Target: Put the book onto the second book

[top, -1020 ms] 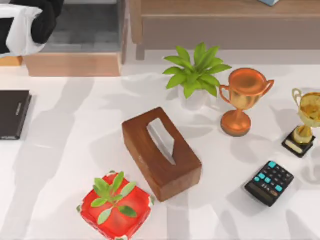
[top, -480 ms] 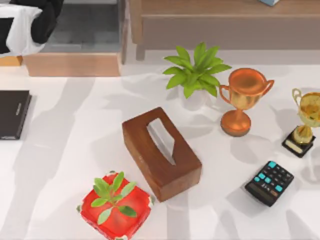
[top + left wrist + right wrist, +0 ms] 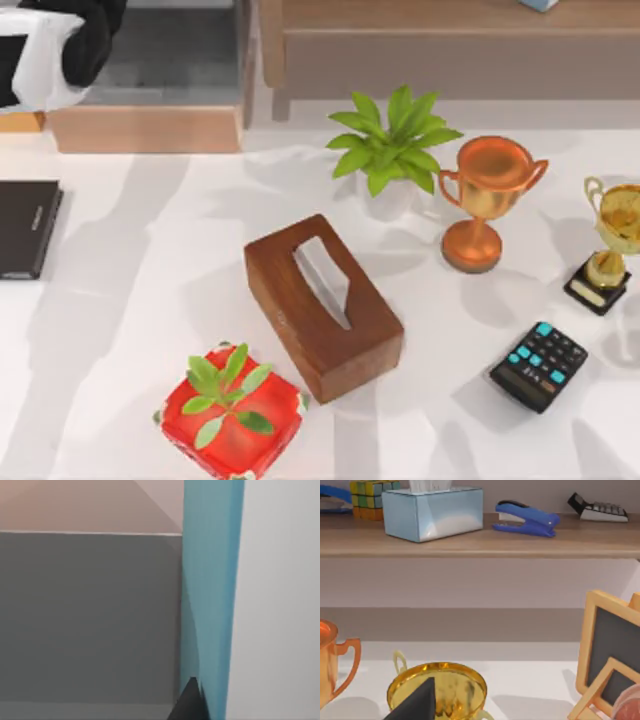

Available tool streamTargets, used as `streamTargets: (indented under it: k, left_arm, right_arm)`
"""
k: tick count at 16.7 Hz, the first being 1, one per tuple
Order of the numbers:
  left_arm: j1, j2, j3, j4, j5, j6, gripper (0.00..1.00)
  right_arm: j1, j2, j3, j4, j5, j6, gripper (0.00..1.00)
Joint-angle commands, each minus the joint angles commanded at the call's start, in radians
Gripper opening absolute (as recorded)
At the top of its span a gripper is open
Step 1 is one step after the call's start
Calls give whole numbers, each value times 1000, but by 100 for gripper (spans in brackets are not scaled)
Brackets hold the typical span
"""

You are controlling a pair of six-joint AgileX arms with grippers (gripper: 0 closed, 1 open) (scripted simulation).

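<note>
My left pincer's camera looks close along the teal-blue cover of the thick book (image 3: 210, 595), which stands as an upright strip beside one dark fingertip (image 3: 191, 705). I cannot tell whether that pincer is clamped on the book or how wide it stands.

The thin, flat black book (image 3: 27, 228) lies at the left edge of the white bench (image 3: 130, 300), well apart from the brown wooden tissue box (image 3: 322, 305) at the middle.

My right pincer hangs near the gold trophy cup (image 3: 437, 687); one dark fingertip (image 3: 417, 705) shows before it, and I cannot tell its opening either.
</note>
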Motion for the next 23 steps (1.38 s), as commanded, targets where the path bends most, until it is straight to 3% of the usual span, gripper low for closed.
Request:
streamTargets:
  k: [16, 19, 23]
  left_arm:
    - [-4, -45, -24, -19, -6, 3, 0]
    - [2, -98, -65, 4, 37, 63, 0]
    - [46, -254, -190, 69, 164, 279, 0]
  right_arm:
    - [0, 0, 0, 0, 0, 0, 100]
    - [0, 0, 0, 0, 0, 0, 100]
    - [0, 0, 0, 0, 0, 0, 100]
